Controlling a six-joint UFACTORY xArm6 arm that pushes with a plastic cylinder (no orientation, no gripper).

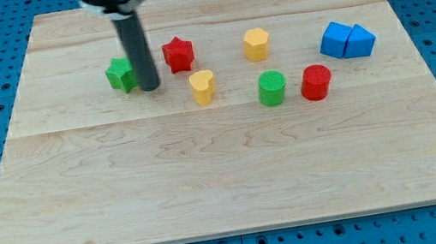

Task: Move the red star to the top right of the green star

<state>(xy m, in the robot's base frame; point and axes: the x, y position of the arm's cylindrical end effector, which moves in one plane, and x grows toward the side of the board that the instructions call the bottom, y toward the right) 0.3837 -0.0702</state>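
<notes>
The red star lies on the wooden board in the upper middle. The green star lies to its left, slightly lower, partly hidden by my rod. My tip rests on the board between the two stars, right beside the green star's right edge and below-left of the red star. The rod comes straight down from the view's top.
A yellow heart lies below-right of the red star. A yellow hexagon, a green cylinder and a red cylinder lie further right. Two blue blocks sit together at the right.
</notes>
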